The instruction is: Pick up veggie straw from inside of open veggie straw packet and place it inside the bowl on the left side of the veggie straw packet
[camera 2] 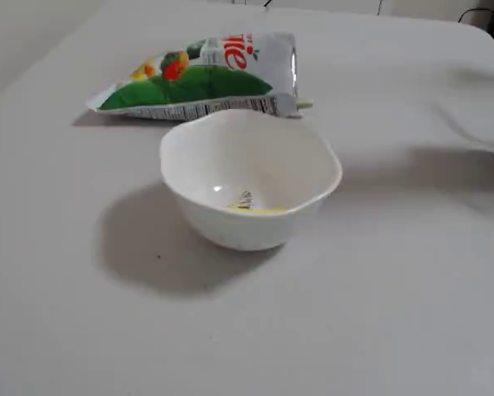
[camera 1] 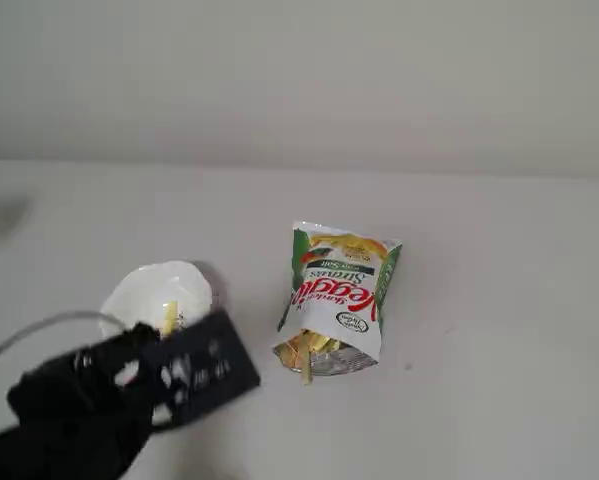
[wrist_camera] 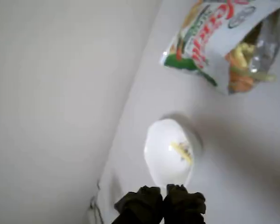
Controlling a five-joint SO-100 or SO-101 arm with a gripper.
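Note:
The white bowl [camera 1: 154, 290] [wrist_camera: 165, 161] [camera 2: 251, 177] stands left of the veggie straw packet [camera 1: 341, 290] in a fixed view. A pale yellow veggie straw [wrist_camera: 181, 152] [camera 2: 263, 209] lies on the bowl's bottom beside a small dark mark. The packet [wrist_camera: 210, 37] [camera 2: 201, 78] lies flat with its silvery mouth open, and yellow-orange straws [camera 1: 307, 358] [wrist_camera: 242, 70] poke out of it. In the wrist view my gripper [wrist_camera: 163, 205] hangs just short of the bowl's near rim, fingertips together, holding nothing.
My arm's black body [camera 1: 129, 385] covers the lower left of a fixed view and overlaps the bowl's near edge. A pale wall rises behind the white table [camera 1: 479, 400]. A thin cable [camera 1: 29, 330] curves at the left.

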